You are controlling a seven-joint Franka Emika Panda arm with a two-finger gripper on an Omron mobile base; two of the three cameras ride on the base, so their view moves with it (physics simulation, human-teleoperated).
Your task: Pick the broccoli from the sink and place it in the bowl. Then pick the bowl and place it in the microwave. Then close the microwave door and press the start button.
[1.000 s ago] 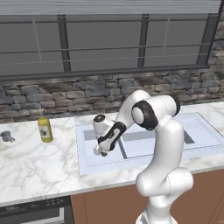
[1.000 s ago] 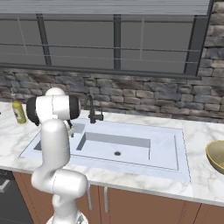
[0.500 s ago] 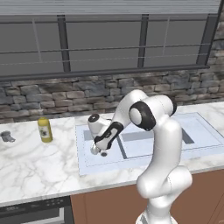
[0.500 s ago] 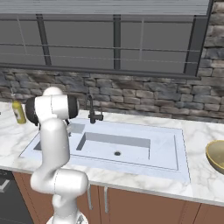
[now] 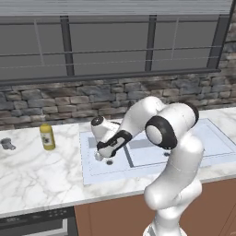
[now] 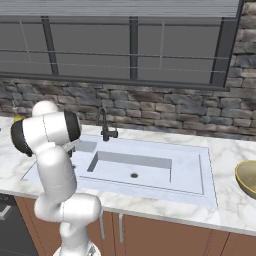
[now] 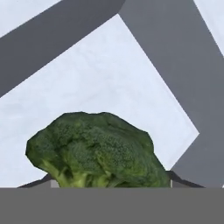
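Item: broccoli (image 7: 94,151), dark-green floret, lying on the pale floor of the sink (image 5: 152,159), left basin, at six o'clock in the hand view, right between the finger tips. Gripper (image 5: 102,154): lowered into that basin, jaws narrowing over the last second from full spread; whether they already clamp the floret, cannot tell. Bowl (image 6: 246,176): olive-yellow, on the counter at three o'clock of the sink, well apart. Status, judged: grasp under way, lift pending.
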